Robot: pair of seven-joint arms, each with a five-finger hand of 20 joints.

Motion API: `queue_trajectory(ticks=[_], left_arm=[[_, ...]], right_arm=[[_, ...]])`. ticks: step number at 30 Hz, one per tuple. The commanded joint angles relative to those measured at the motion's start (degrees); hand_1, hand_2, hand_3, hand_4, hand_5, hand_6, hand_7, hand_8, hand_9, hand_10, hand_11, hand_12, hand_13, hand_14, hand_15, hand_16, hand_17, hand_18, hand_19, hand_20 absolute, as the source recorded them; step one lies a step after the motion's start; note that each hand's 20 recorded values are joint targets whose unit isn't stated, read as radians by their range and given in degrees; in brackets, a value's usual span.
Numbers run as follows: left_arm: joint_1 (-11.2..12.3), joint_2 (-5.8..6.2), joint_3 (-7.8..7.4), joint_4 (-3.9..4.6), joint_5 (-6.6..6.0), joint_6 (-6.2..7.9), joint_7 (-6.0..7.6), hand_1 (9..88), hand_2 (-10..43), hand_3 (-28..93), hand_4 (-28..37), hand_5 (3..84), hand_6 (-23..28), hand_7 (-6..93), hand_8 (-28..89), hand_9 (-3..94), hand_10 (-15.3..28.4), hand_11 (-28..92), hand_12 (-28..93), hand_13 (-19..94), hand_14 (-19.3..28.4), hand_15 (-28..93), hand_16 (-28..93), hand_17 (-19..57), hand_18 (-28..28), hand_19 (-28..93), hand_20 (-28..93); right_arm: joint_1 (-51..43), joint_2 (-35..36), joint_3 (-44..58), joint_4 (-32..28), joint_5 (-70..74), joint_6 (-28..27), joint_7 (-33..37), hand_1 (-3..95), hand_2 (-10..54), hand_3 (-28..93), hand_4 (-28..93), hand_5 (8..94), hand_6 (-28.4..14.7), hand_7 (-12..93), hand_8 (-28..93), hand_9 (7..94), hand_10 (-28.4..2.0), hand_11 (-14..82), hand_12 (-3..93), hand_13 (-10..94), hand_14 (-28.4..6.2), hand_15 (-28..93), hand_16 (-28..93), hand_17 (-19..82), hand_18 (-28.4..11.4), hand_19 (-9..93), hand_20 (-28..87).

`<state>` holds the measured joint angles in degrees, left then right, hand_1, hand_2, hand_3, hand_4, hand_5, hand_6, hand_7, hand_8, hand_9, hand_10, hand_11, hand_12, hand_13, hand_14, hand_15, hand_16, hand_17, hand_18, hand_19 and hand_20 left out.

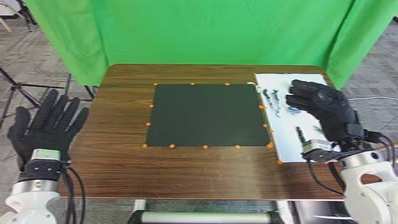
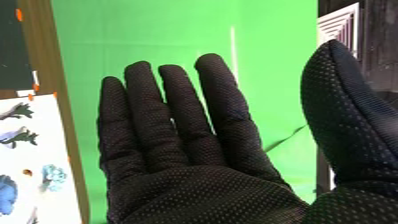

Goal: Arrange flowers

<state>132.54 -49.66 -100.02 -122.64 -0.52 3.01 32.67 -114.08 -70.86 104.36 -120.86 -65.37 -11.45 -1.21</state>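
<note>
In the head view my right hand [image 1: 322, 102] is over the white sheet [image 1: 286, 135] at the table's right side, covering part of it. Small flower pieces [image 1: 274, 100] lie on that sheet, one dark green sprig [image 1: 300, 134] nearer the front. The right wrist view has my right hand [image 2: 200, 175] with straight fingers and the thumb apart, holding nothing; light blue flowers [image 2: 55, 177], a deeper blue bloom [image 2: 7, 195] and green-leaved sprigs [image 2: 19, 137] lie on the white sheet. A dark square mat [image 1: 206, 115] lies mid-table. My left hand [image 1: 44, 132] is open beyond the table's left edge.
Orange dots [image 1: 172, 146] line the mat's border on the brown table [image 1: 213, 175]. A green curtain [image 1: 213, 35] hangs behind the table's far edge. Black stand legs [image 1: 18, 87] are on the floor at the left.
</note>
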Motion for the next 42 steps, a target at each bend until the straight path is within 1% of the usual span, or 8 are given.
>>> queue_trajectory(ticks=[1,5,7,15,27,30,35,42], left_arm=[[1.1,-0.5,-0.72,-0.01,0.43,-0.94,-0.37,25.7,8.3,74,-28.3,39.1,6.2,10.4,-8,33.6,12.8,16,11,27,12.8,27,-7,-3.4,14.4,35,10],[1.2,-0.68,-0.63,-0.37,0.8,0.67,-1.53,25.9,8.6,73,-28.3,39.1,6.1,10.6,-8,33.7,12.7,16,11,26,12.8,27,-7,-3.4,14.4,35,10],[1.0,-0.94,-0.25,-0.25,0.14,0.23,-1.98,26.0,9.2,73,-28.3,39.1,6.1,10.7,-8,33.7,12.8,16,11,26,12.8,27,-7,-3.4,14.3,35,10],[1.4,-2.93,-1.73,-0.7,1.55,1.4,-3.39,26.0,9.7,73,-28.3,39.3,6.3,10.9,-8,33.8,13.1,16,11,25,13.3,29,-7,-3.6,14.2,35,11],[1.7,-0.9,-1.12,-1.0,0.52,1.84,-2.16,26.0,11.0,73,-28.3,39.8,6.6,11.5,-8,34.2,13.5,17,11,25,14.4,33,-7,-3.9,14.2,36,11],[1.5,-0.82,-1.2,-0.94,0.02,2.6,-2.2,26.0,11.2,73,-28.3,39.9,6.6,11.5,-8,34.2,13.5,18,11,25,14.5,33,-7,-3.9,14.2,36,11],[1.7,-0.97,-1.22,-1.05,-0.01,2.91,-2.51,26.0,11.3,73,-28.3,39.3,6.7,11.9,-8,34.2,13.7,18,11,25,14.7,34,-7,-4.1,14.3,36,11],[1.5,-0.59,-0.75,-0.78,-0.31,2.85,-2.32,26.0,11.4,73,-28.3,39.7,6.9,12.8,-8,34.2,14.0,19,12,25,15.0,36,-7,-4.2,14.4,37,11]], right_arm=[[0.2,0.6,-0.7,-0.5,-0.4,0.8,-0.2,20.0,-3.0,84,-25,48.3,-2.8,22,-14,47.8,-15.5,8.5,13.5,39,-14.8,20,16,18,-17.7,34,22],[0.6,0.9,-1.1,0.4,-3.7,2.5,0.9,19.8,-3.1,84,-25,48.3,-2.8,22,-14,47.8,-15.7,8.5,13.6,38,-14.8,20,16,18,-17.7,34,22],[-0.1,1.3,-0.8,-0.1,-3.9,3.5,1.4,19.6,-3.2,84,-25,48.3,-2.8,22,-14,47.5,-15.8,8.4,13.6,38,-14.8,19,16,18,-17.7,34,22],[-2.0,5.2,-4.3,-2.9,-26.9,13.6,5.0,18.9,-5.0,83,-26,40.6,-4.6,20,-13,42.8,-16.9,8.2,14.1,34,-15.4,20,16,17,-18.2,36,22],[-5.7,10.9,-7.2,-6.9,-60.5,13.1,18.8,16.2,-9.5,76,-28,41.5,-5.9,18,-12,45.1,-17.7,9.4,14.6,41,-17.1,27,14,21,-20.2,44,20],[-6.4,11.9,-8.5,-6.7,-69.6,13.2,21.3,23.6,-9.5,63,-28,42.1,-6.8,17,-11,47.0,-18.0,11.3,16.0,44,-16.8,32,15,26,-20.0,51,22],[-6.6,13.3,-11.7,-6.6,-78.6,12.8,27.8,49.2,-9.5,14,-22,46.2,-8.4,20,-11,52.8,-17.4,19.8,19.1,53,-14.7,45,17,40,-16.8,70,20],[-5.5,15.6,-13.9,-6.3,-82.5,8.6,35.0,50.5,-9.5,4,-13,53.3,-8.5,22,-10,59.6,-17.2,27.5,22.6,60,-13.2,53,21,47,-16.1,82,19]])
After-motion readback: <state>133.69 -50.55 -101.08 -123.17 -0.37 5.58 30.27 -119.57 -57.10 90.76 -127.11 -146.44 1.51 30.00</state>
